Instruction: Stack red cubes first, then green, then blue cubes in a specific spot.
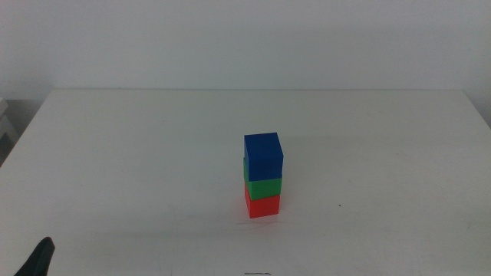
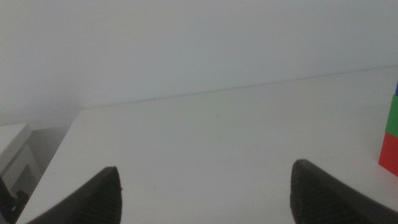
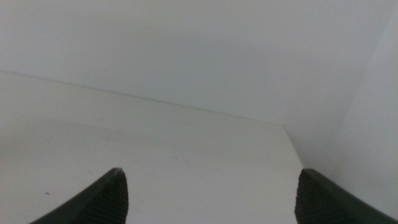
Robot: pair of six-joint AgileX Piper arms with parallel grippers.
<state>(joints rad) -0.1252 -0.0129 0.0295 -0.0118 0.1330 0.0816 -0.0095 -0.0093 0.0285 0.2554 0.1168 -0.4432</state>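
Blue cube [image 1: 263, 156] sits on green [image 1: 263, 186], green on the red cube [image 1: 263, 205], mid-tabletop [image 1: 138, 153]. Left gripper [image 2: 205, 199] and right gripper [image 3: 208, 199] both hang wide open, empty, well away from the stack.

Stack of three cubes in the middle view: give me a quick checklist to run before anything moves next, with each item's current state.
1. Order, bottom to top: red cube, green cube, blue cube: ok.
2. Cubes aligned: blue looks slightly offset: cannot tell.
3. Left tool away from the stack, open, holding nothing: ok.
4. Right tool open, holding nothing: ok.
5. Right tool's distance from the stack: cannot tell; the stack is not in its view.
6. Table around the stack free of stray cubes: ok.
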